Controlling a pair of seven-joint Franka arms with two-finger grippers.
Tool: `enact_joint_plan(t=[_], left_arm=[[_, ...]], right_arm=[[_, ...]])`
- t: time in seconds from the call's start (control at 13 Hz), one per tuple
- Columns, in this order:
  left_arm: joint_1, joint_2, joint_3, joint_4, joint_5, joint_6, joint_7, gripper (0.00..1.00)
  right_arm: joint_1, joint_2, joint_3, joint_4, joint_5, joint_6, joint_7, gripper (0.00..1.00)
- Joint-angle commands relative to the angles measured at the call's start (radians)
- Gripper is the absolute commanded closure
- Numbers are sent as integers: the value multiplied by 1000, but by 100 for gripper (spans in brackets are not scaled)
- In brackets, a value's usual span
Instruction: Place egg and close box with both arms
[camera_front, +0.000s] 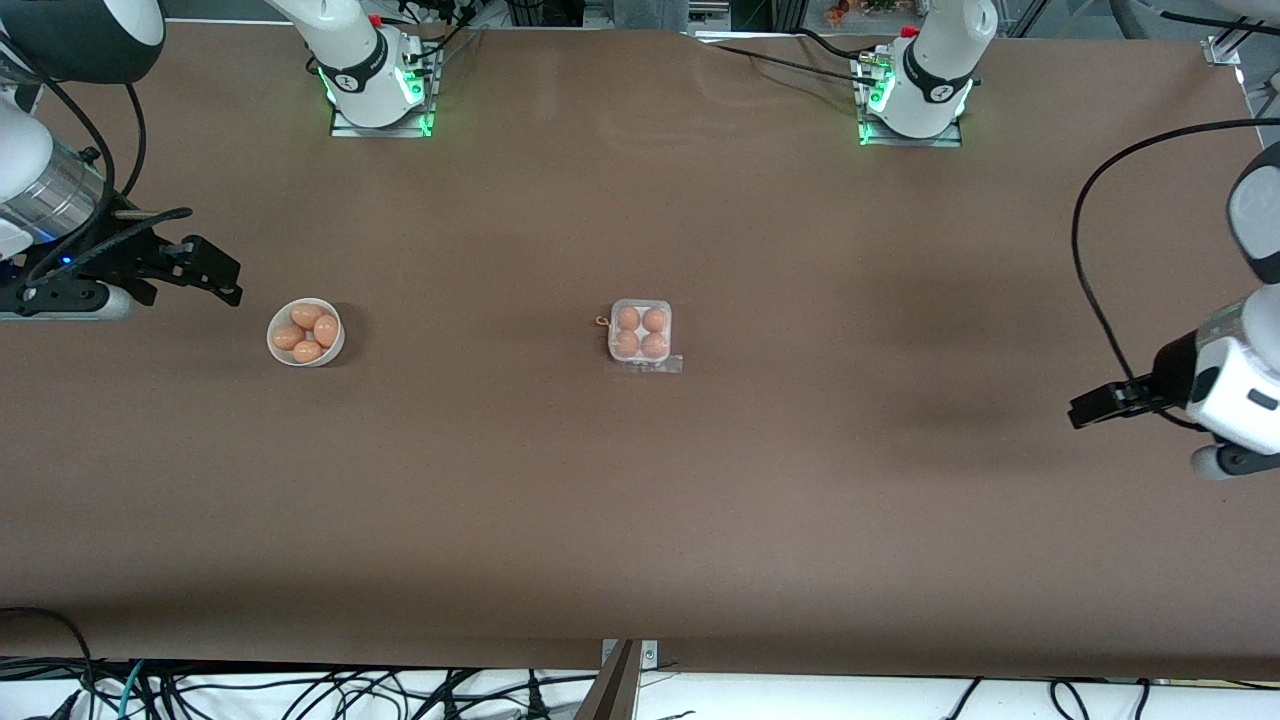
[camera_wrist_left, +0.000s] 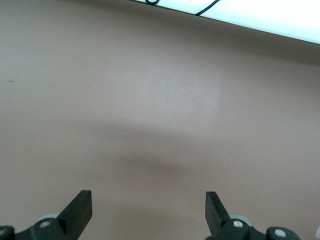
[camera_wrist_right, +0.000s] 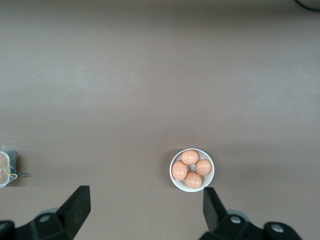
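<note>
Your box (camera_front: 641, 334) sits mid-desk (camera_front: 640, 480), four eggs inside, lid shut. Your left hand (camera_front: 1085, 411) and right hand (camera_front: 228, 282) are both wide open, holding nothing, the right beside the egg bowl (camera_front: 305, 332).

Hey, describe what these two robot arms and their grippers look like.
Both arms are white with black joint bands; their bases glow green along the table's edge. Black cables loop beside each. The left gripper and right gripper are black two-finger claws with flat, wedge-shaped fingers. The right arm's wrist carries a silver ribbed section.
</note>
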Motion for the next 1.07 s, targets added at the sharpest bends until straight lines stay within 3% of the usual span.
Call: enact_joint_plan(t=[0.0,0.31,1.0], left_arm=[[49,-90,-25,-139,27,13,125,0],[77,-146,-23,-253,38,112,208,0],[0,-154,-16,-320,63,109,219,0]], right_arm=[[-4,-14,6,-7,-10,-1,-12,0],[-4,-14,6,-7,-10,-1,-15,0],[-3,-14,6,-7,-10,-1,-15,0]])
